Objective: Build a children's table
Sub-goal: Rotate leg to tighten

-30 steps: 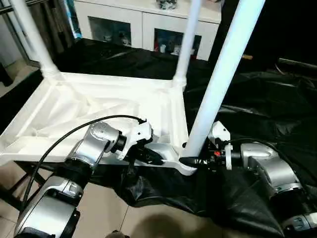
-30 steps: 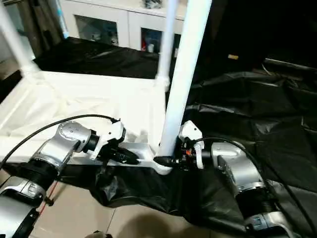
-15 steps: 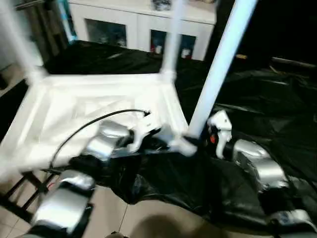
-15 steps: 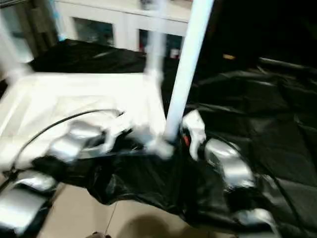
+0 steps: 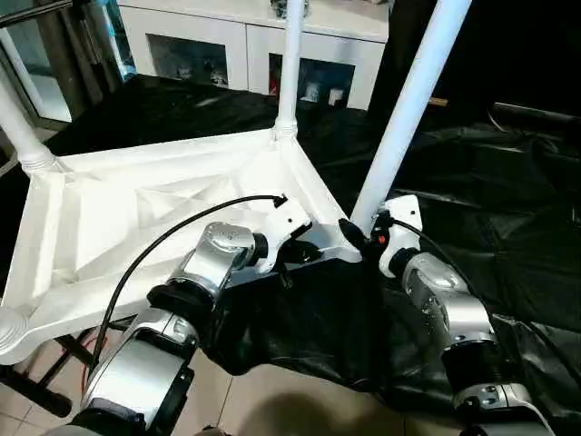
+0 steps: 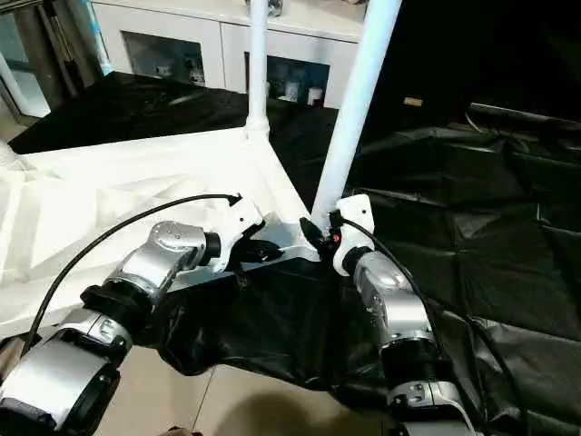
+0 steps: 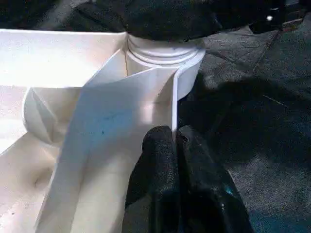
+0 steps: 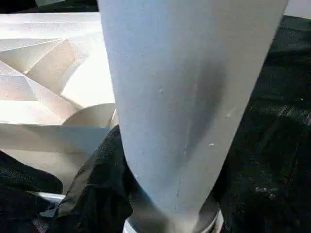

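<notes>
Three legs: standing up from the corner sockets of the upside-down tabletop [image 5: 163,204]
Tabletop: ribbed underside up, lying on the black sheet [image 5: 508,209], its near-left part past the sheet's edge over the tiled floor [image 5: 263,409]
Near leg [image 5: 408,100]: in the tabletop's near-right corner socket, leaning away to the right
Far leg [image 5: 289,64]: upright at the tabletop's far corner, in front of the cabinet [image 5: 254,41]
Left leg [image 5: 18,127]: at the tabletop's far-left corner
Fourth socket [image 5: 7,329]: nearest-left corner of the tabletop, its leg cannot be told
Left gripper [image 5: 304,256]: pinched closed on the tabletop's thin edge wall, just beside the near leg's socket; fingers [image 7: 167,160] together on the wall
Right gripper [image 5: 356,238]: fingers about half spread around the base of the near leg, on the side away from the tabletop's middle
Cable [image 5: 154,250]: black, arching over the tabletop to the left wrist
</notes>
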Motion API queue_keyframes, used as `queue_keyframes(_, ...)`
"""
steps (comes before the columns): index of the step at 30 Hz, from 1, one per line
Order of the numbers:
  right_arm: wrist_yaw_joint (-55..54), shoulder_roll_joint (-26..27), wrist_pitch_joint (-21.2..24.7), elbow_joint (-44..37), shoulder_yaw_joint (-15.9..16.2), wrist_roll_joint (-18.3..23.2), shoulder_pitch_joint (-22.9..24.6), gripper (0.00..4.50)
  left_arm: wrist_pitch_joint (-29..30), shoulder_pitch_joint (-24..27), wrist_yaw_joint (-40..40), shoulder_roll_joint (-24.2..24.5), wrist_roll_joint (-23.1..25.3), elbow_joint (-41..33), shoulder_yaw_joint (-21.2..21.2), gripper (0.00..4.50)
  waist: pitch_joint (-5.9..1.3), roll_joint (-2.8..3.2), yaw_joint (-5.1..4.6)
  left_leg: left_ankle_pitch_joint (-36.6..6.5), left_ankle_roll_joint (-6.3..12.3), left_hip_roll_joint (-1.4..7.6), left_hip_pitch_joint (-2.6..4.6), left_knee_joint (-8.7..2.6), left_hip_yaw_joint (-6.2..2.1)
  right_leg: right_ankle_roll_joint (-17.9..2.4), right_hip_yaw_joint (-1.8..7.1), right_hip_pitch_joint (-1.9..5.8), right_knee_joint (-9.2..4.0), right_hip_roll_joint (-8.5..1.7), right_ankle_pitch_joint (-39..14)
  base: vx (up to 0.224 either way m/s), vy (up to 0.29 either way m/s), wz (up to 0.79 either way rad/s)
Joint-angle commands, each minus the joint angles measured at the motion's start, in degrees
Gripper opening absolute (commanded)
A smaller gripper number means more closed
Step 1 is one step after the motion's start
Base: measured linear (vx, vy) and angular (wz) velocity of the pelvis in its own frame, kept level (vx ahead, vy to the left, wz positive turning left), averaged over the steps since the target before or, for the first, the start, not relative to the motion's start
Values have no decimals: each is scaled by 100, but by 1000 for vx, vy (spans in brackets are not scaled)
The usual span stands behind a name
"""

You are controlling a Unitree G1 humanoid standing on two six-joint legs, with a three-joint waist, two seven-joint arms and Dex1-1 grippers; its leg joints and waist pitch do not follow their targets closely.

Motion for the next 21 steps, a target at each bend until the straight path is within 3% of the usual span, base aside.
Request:
queue_keyframes(1, 446, 252, 260, 212, 453, 162, 108, 275, -406, -65, -147, -287, -207, -363, -61, 0, -312, 33, -6, -1766, -12, 213, 132, -424, -119, -1123, 232, 155, -501, -255, -1215, 0, 0, 0)
queue_keyframes(4, 572, 17, 153, 61, 481, 30, 155, 288, -434, -42, -229, -265, -195, -394, -84, 0, -316, 28, -5, -1679, 18, 216, 124, -417, -112, -1144, 229, 164, -485, -247, -1089, 0, 0, 0)
queue_keyframes(8, 1555, -941, 215, -763, 200, 337, 565, 288, -566, 14, -368, -209, -161, -437, -150, 0, -336, -3, 103, -1285, 274, 228, 146, -349, -77, -1211, 246, 191, -446, -248, -538, 0, 0, 0)
queue_keyframes(9, 1591, -978, 217, -788, 185, 352, 581, 288, -574, 16, -376, -206, -158, -438, -155, 0, -332, -20, 118, -1138, 377, 213, 102, -345, -77, -1255, 237, 223, -421, -248, -358, 0, 0, 0)
queue_keyframes(10, 1843, -1314, 236, -961, 0, 489, 722, 288, -624, 33, -397, -198, -148, -439, -165, 0, -336, -25, 158, -1066, 455, 215, 103, -327, -72, -1255, 233, 222, -414, -248, -290, 0, 0, 0)
queue_keyframes(15, 2473, -2068, 309, -1296, -419, 811, 1102, 288, -874, 77, -299, -170, -67, -428, -198, 0, -324, -88, 223, -1102, 559, 214, 106, -305, -63, -1229, 221, 219, -448, -262, -621, 0, 0, 0)
queue_keyframes(18, 2708, -2337, 472, -1548, -530, 980, 1296, 288, -859, 128, -269, -150, -104, -484, -148, 0, -310, -78, 222, -1169, 541, 209, 88, -317, -76, -1141, 209, 214, -480, -270, -970, 0, 0, 0)
queue_keyframes(21, 2892, -2471, 669, -1834, -529, 1158, 1447, 300, -736, 170, -368, -114, -183, -608, -116, 44, -316, -80, 223, -1169, 552, 215, 84, -316, -81, -1108, 208, 215, -486, -263, -991, 0, 0, 0)
